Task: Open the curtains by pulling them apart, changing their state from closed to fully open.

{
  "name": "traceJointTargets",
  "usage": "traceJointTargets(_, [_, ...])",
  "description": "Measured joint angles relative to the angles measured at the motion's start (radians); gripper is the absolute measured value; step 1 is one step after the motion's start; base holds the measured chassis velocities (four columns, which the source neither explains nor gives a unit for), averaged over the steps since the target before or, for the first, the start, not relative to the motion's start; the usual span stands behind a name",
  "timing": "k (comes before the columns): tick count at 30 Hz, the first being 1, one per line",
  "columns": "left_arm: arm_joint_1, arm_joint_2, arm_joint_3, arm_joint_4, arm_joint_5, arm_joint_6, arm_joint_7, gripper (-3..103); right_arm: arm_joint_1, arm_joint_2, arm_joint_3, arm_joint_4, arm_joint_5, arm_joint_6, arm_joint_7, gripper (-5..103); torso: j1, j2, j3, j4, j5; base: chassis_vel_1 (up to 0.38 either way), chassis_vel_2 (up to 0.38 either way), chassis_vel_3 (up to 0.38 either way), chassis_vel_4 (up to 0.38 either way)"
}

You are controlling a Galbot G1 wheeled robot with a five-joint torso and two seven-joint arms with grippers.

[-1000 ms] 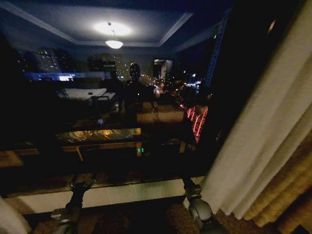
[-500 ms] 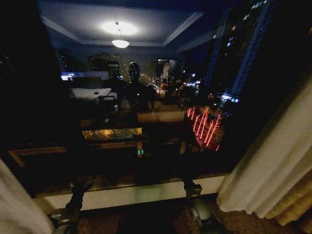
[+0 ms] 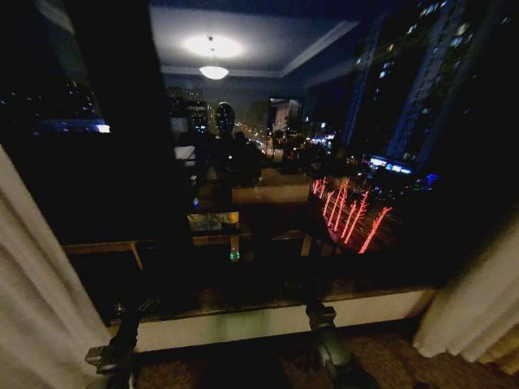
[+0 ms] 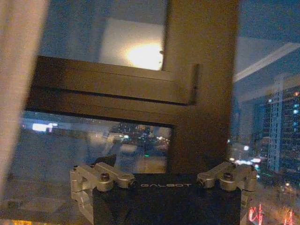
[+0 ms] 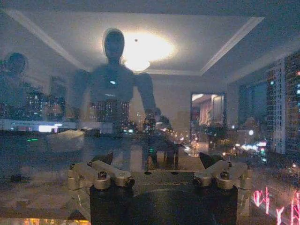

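The curtains are parted: the left panel (image 3: 36, 300) hangs at about 8 o'clock in the head view and the right panel (image 3: 478, 312) at about 4 o'clock, with the dark window (image 3: 268, 162) wide between them and the pale sill (image 3: 268, 320) running across below. Judging by that gap, the task looks nearly or wholly done. The left gripper (image 3: 122, 336) sits low at 7 o'clock, just beside the left panel's edge, and the right gripper (image 3: 320, 312) at 5 o'clock, well apart from the right panel. In the wrist views the left gripper (image 4: 164, 180) and the right gripper (image 5: 159, 176) both show their finger links splayed wide, released, with nothing between them; a pale strip of fabric (image 4: 18, 70) hangs at the edge of the left wrist view. The sheer cloth looks light, soft and limp, likely to slide and bunch easily; the best hold would be a pinch on a vertical pleat near a panel's inner edge.
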Motion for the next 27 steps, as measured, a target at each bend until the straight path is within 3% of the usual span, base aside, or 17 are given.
traceJointTargets(15, [0.0, 0.0, 0.0, 0.0, 0.0, 0.0, 0.0, 100, 0.0, 0.0, 0.0, 0.0, 0.0, 0.0, 0.0, 100, 0.0, 0.0, 0.0, 0.0003, 0.0001, 0.329, 0.316, -0.339, -0.332])
traceJointTargets(27, [0.0, 0.0, 0.001, 0.0, 0.0, 0.0, 0.0, 100, 0.0, -0.001, 0.001, 0.0, 0.0, 0.0, 0.0, 100, 0.0, 0.0, 0.0, -0.0003, 0.0007, 0.022, 0.006, -0.016, -0.025])
